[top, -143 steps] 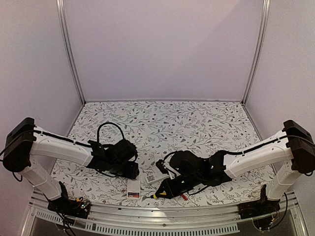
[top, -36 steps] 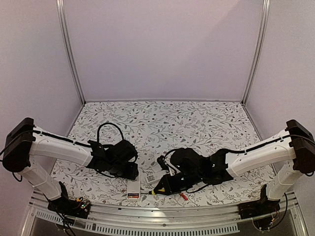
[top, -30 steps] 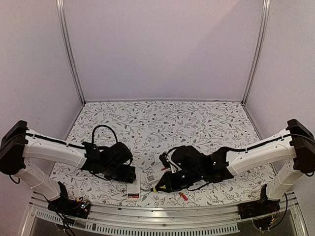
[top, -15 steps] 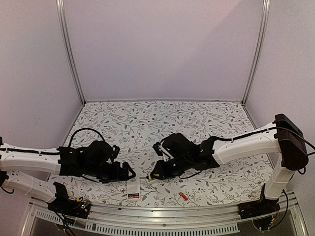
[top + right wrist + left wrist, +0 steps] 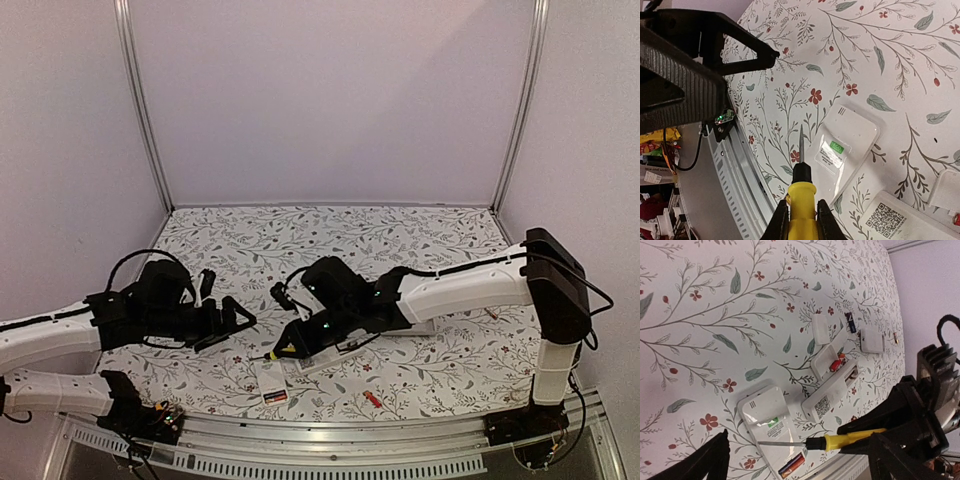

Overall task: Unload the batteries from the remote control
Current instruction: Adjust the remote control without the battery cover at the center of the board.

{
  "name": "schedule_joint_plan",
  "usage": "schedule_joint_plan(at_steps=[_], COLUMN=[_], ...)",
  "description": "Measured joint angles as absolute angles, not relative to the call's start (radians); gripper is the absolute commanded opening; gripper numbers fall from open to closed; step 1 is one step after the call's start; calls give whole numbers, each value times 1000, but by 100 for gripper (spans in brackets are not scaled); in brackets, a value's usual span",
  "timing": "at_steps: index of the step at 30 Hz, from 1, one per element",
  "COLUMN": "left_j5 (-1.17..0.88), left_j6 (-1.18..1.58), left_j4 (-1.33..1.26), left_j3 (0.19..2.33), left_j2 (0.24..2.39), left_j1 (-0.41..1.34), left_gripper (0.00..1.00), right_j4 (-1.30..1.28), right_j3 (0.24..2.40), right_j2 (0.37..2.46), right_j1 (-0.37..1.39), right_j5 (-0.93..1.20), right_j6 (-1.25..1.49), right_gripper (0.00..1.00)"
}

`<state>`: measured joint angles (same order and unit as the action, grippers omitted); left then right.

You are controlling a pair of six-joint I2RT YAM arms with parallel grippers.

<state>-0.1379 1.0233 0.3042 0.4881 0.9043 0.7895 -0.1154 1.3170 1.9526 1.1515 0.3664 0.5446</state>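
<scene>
Two white remotes lie face down. The one with a green label (image 5: 765,417) shows a red-orange and a black-blue battery (image 5: 792,466) at its end. The other, with a QR code (image 5: 827,399), has an open compartment. A red battery (image 5: 838,362) lies in a small white tray. A dark battery (image 5: 851,322) lies loose, and another red one (image 5: 372,398) sits near the front edge. My right gripper (image 5: 801,220) is shut on the yellow-handled screwdriver (image 5: 801,197), whose tip hovers beside the green-label remote (image 5: 850,145). My left gripper (image 5: 228,325) stands open left of the remotes, holding nothing.
A loose white battery cover (image 5: 821,329) and a second white square piece (image 5: 871,340) lie beyond the remotes. The metal rail of the table's front edge (image 5: 747,190) runs in front of the screwdriver. The right arm (image 5: 450,290) stretches across the middle of the flowered table.
The left gripper drew back to the left and opened wide. The right arm swung left with the screwdriver, from the green-label remote's battery end to its far end.
</scene>
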Motion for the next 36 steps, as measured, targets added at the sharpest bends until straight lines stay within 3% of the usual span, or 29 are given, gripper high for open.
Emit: schedule_joint_plan(at_steps=[15, 22, 36], left_j5=[-442, -523, -556], left_j6=[547, 456, 529], left_j4=[262, 268, 257], left_j3=[624, 627, 538], left_j2=[1088, 1097, 950], left_j1=[386, 361, 360], left_gripper=[95, 95, 94], right_j4=[-303, -303, -276], right_j3=[1317, 1358, 1470], right_j2=[1919, 1932, 2041], right_j1=[1145, 1167, 1224], right_j5=[59, 82, 149], right_j6=[731, 791, 707], right_gripper=[0, 0, 0])
